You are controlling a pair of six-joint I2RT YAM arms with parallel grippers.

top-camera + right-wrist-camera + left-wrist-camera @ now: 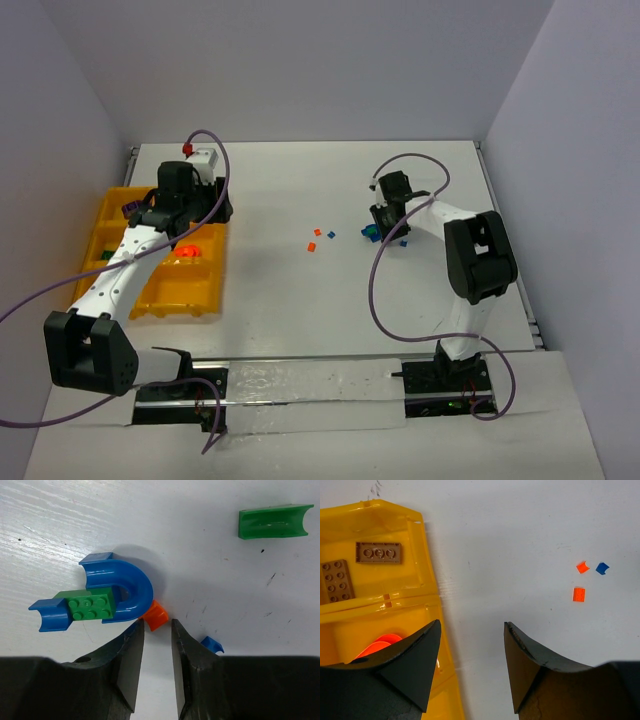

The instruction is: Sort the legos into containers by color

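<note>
My right gripper (156, 622) is low over the table with its jaws narrowly open. A small orange-red lego (157, 614) lies right at its tips, against the left fingertip. That brick leans on a blue arch lego (131, 582) with a green studded brick (90, 605) lying across it. A green trough piece (272, 521) and a tiny blue bit (212, 644) lie nearby. My left gripper (472, 625) is open and empty, straddling the right wall of the yellow-orange tray of containers (370, 520). Two brownish plates (379, 552) lie in one bin and an orange piece (380, 645) in the neighbouring one.
Two orange-red bits (579, 594) and a blue bit (602, 568) lie loose mid-table, between the arms (318, 238). The tray (110, 215) sits at the left under the left arm. The right gripper (385, 232) works at the right-centre. White walls enclose the table.
</note>
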